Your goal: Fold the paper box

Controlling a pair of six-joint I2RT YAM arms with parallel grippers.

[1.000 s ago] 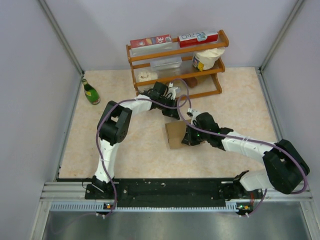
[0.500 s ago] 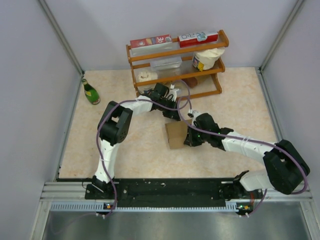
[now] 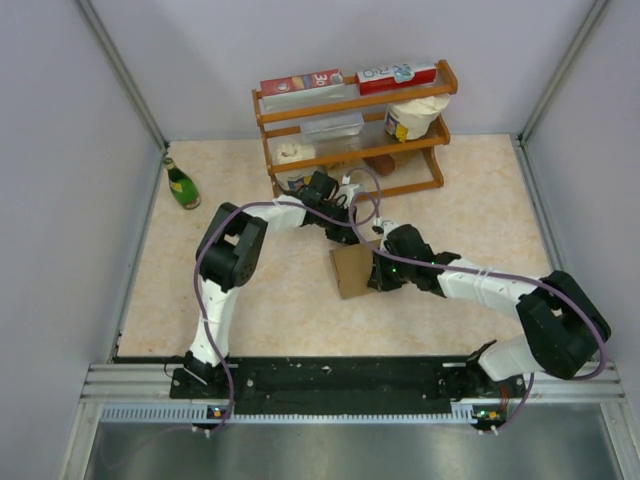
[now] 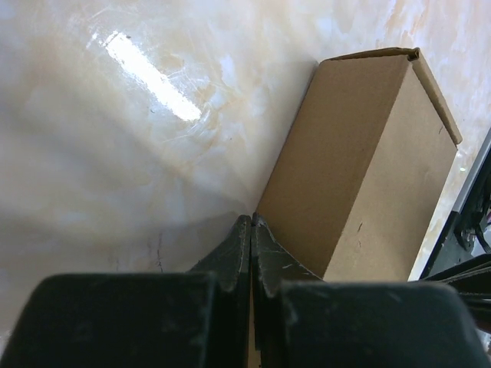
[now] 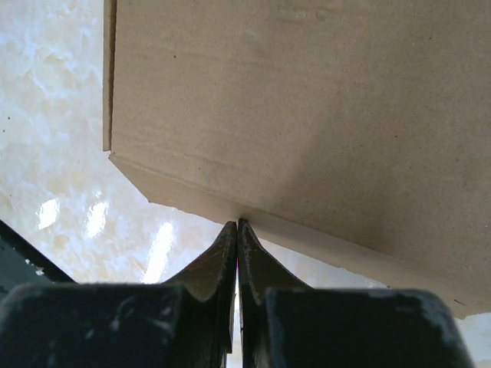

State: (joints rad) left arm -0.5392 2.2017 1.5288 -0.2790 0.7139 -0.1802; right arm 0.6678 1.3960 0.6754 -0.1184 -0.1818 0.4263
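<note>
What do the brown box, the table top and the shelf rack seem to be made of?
The paper box looks like plain matte cardboard: brown, fibrous, unprinted, with folded edges. The table top seems glossy marble-patterned stone or laminate, I cannot tell which: beige veins, sharp light reflection. The rack appears to be varnished wood: orange-brown rails.

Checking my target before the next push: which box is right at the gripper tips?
The plain brown cardboard box on the table, right by the left gripper and right gripper. The two red printed cartons lie on the wooden rack.
</note>
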